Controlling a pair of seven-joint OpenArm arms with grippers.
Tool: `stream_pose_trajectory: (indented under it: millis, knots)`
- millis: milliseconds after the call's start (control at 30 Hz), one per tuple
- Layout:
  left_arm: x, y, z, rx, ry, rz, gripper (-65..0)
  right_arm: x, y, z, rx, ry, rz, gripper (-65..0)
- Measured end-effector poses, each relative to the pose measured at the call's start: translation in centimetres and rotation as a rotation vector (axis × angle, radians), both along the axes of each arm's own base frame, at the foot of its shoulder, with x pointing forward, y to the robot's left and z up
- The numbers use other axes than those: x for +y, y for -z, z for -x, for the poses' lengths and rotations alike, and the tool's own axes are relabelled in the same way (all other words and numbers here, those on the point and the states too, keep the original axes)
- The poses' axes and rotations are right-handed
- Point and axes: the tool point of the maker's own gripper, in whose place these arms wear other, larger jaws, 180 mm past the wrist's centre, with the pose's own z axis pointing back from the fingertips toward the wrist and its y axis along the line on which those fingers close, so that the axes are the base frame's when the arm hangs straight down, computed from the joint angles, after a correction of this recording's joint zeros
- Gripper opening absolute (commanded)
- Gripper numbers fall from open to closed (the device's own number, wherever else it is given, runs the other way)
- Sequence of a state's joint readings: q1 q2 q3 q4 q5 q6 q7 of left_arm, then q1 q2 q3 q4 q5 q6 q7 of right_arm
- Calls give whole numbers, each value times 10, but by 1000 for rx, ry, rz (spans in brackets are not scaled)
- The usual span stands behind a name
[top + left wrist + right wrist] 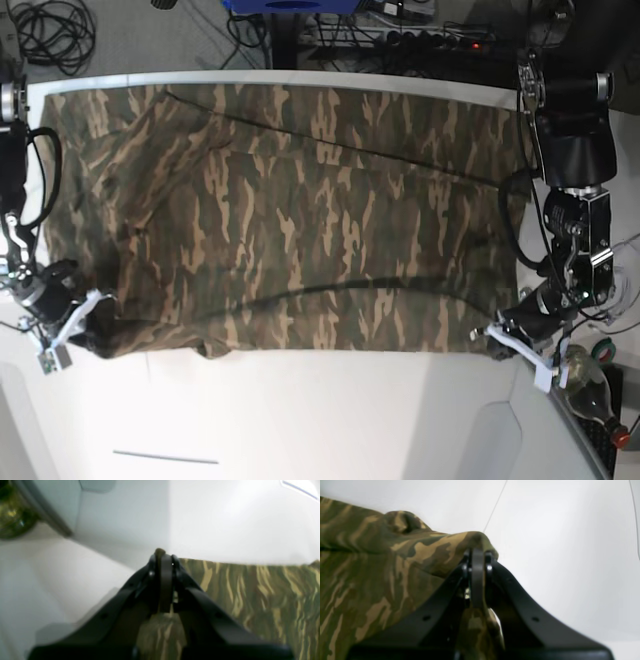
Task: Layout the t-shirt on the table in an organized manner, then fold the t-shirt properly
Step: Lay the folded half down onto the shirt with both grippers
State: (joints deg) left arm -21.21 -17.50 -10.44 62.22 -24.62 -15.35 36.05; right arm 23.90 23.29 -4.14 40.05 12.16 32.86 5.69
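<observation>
I counted one t-shirt (290,220) on one surface (300,420), my two sets of fingers (90,325) (487,338), and one bottle (590,395) at four o'clock.

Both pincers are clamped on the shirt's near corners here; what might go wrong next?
1. The left pincer grips only a sliver of the shirt hem; a pull may slip it free.
2. Cloth is bunched and folded at the right pincer, so a crease there may carry into the fold.
3. A bottle lies close beside the left pincer; a swing outward may knock it.
</observation>
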Motion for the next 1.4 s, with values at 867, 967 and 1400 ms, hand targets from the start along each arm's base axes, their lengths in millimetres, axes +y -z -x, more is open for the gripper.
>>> stream_pose_trajectory:
  millis: [867, 967, 1400]
  knots:
    - [21, 49, 64, 127, -10, -45, -650, -21, 59, 86, 154, 2, 41, -650]
    - [20, 44, 65, 116, 3, -55, -650, -28, 47, 90, 143, 30, 50, -650]
    - [7, 51, 96, 159, 51, -77, -650, -31, 34, 143, 304, 65, 159, -650]
